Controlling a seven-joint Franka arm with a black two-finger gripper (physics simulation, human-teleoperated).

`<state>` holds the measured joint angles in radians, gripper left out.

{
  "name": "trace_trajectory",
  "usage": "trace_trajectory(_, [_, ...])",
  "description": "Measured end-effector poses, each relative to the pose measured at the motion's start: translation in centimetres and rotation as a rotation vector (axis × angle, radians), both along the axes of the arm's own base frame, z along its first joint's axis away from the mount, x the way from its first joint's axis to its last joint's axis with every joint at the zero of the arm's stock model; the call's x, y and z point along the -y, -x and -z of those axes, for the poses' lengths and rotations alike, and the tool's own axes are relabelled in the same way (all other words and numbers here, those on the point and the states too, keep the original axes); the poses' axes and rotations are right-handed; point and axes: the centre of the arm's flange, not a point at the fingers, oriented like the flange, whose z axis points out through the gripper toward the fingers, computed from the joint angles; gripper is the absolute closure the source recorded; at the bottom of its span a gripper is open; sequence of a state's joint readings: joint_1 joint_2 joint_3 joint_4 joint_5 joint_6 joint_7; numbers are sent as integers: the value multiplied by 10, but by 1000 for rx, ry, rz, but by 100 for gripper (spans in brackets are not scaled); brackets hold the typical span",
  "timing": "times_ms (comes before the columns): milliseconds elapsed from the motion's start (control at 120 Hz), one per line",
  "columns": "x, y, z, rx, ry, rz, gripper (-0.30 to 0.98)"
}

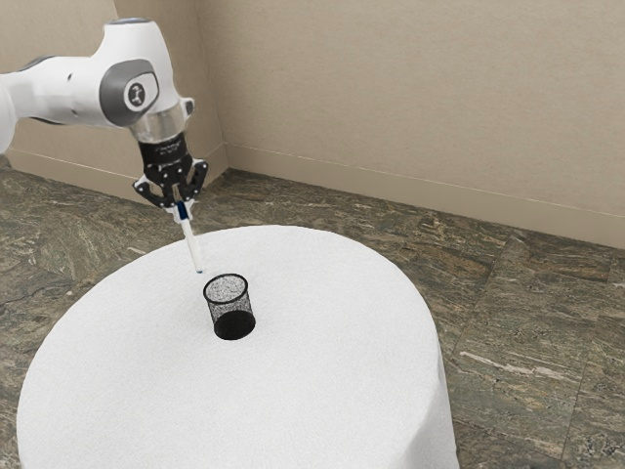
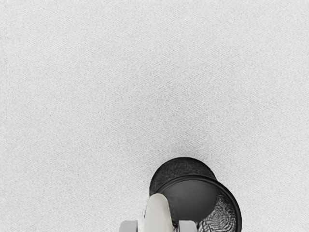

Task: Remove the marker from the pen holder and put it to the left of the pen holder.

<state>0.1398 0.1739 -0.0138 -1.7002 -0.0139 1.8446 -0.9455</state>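
1. Arm (image 1: 59,90): enters from the exterior view's left, roughly level, then bends downward.
2. Wrist (image 1: 161,125): above the tool, slightly tilted.
3. Tool (image 1: 183,209): raised, pointing down.
4. Fingers (image 2: 187,226): opposed, drawn in, gripping from two sides.

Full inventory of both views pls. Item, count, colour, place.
Marker: 1, white with a dark blue upper end, in the pincer, pointing down, outside the pen holder
Mesh pen holder: 1, black, upright on the table
Round table: 1, white, under the pen holder
Walls: 3 faces, beige, meeting in corners beyond the table
Baseboard: along the wall faces, beige
Floor: 1, brown-green, veined, around the table
Franka arm: 1, white and grey, from the exterior view's left
Pincer: 1, black, shut on the marker
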Motion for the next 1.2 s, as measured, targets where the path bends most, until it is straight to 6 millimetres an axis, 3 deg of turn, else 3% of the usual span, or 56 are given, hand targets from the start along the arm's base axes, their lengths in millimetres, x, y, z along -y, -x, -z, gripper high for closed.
trace_trajectory(117, [-29,14,5,-83,-22,-50,71])
trace_trajectory(200, [-45,21,21,-170,-30,-82,71])
trace_trajectory(575, [-87,38,150,-615,-35,-169,71])
trace_trajectory(725, [-90,46,185,-716,-29,-180,71])
trace_trajectory(933, [-89,48,199,-751,-29,-183,69])
trace_trajectory(1200, [-89,43,196,-707,-27,-181,37])
